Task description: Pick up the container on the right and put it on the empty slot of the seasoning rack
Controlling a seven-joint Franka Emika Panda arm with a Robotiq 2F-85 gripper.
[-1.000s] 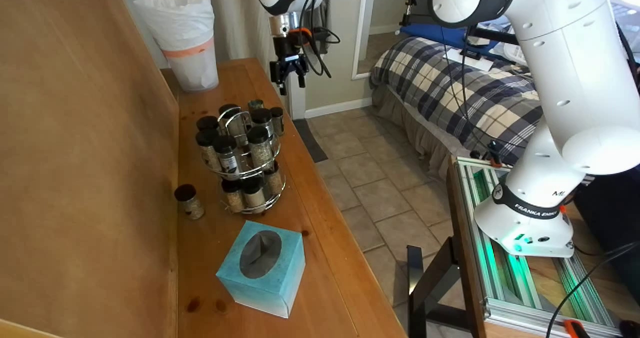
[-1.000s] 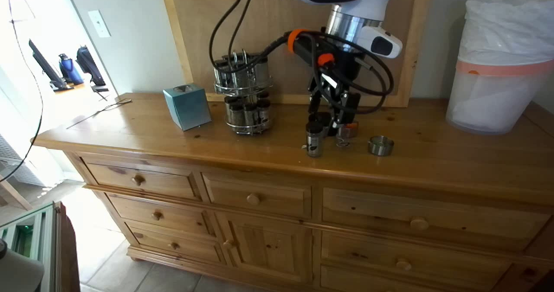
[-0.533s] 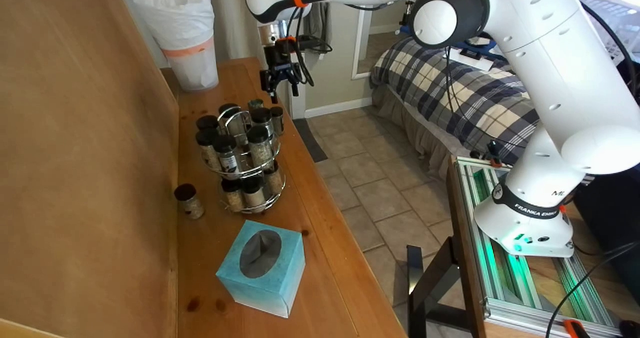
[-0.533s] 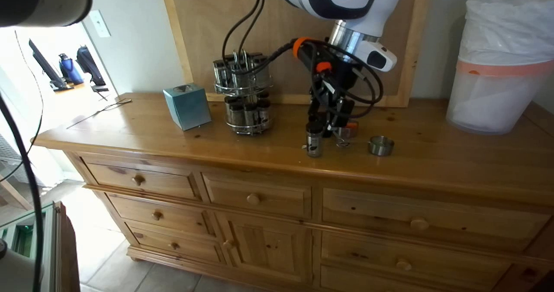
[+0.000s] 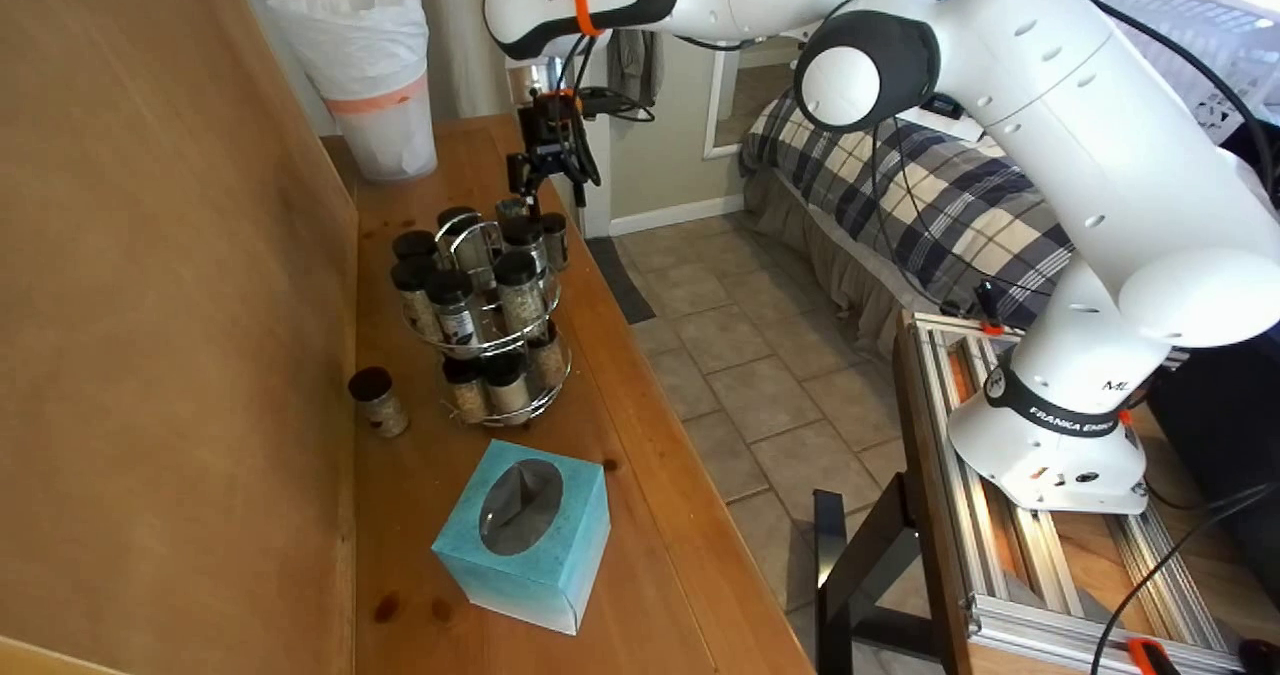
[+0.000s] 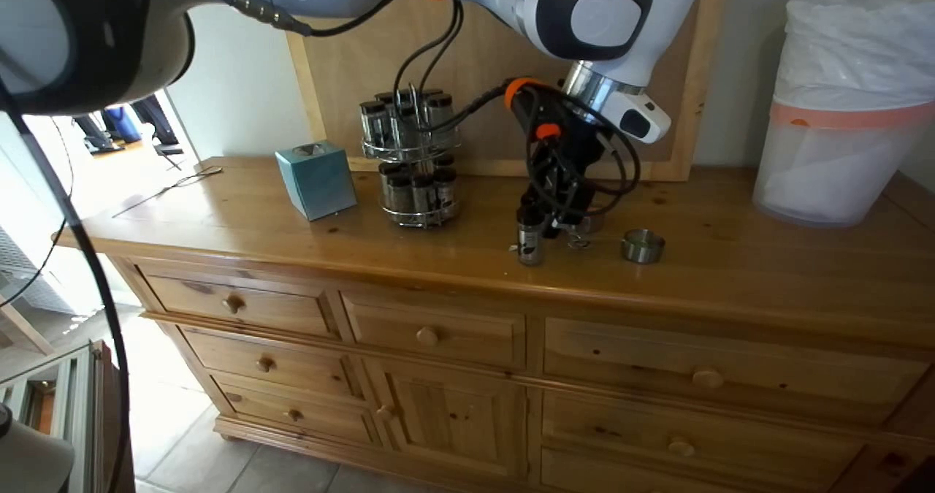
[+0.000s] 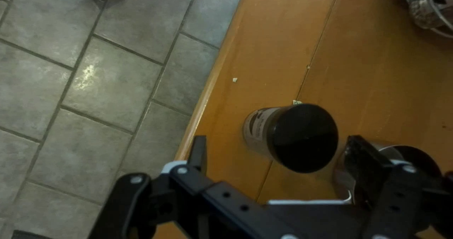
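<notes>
Gripper point(image 7: 278, 147) has sunk closer to that loose jar point(image 7: 293, 138), jaws wide apart, nothing held; honestly I'd center the jar between them before squeezing.

Arm point(image 5: 1080, 120) out — fingers point(image 7: 199, 152) dwn, w/ wide gap btwn

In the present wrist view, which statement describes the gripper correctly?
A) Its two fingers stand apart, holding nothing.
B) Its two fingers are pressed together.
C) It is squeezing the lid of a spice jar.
A: the gripper has its fingers wide apart, with wooden dresser top showing between one finger and the black-lidded spice jar.
</notes>
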